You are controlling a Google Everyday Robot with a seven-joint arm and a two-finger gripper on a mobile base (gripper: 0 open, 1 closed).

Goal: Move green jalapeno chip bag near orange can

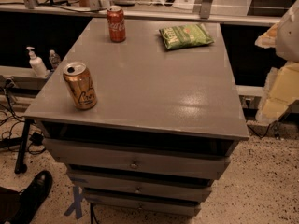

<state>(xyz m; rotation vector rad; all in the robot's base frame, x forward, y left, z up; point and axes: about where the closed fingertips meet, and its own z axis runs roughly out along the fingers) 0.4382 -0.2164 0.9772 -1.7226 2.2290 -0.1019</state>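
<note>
Dark shoe (32, 195) on the speckled floor, near left, below the drawers (135, 161) of a grey table (154, 92).

On the tabletop, the bag (186, 35) lies flat at the far right, its right end close to the table's right edge. The can (80, 85) stands upright at the near left, close to both the left and near edges and well apart from the bag, across the table's diagonal. A cola can (116, 24) stands upright on the far side, left of the bag and not touching it. The pincer (282, 85) shows only as a pale mass off the table's right edge, on the bag's side of the scene and touching nothing. Whether it is open or closed cannot be told. A pump bottle (35, 62) sits on a ledge left of the table.

By the look of things the task has not begun. The bag is ungrasped and far from the can, so the reach, grasp, carry and set-down all remain.

The bare middle of the table offers an open lane from far right to near left, and the cola can stands off that line. Room to set the bag down lies right of the can and beyond it. On the can's left and near sides the edges are close, and a nudge there could send it over.
</note>
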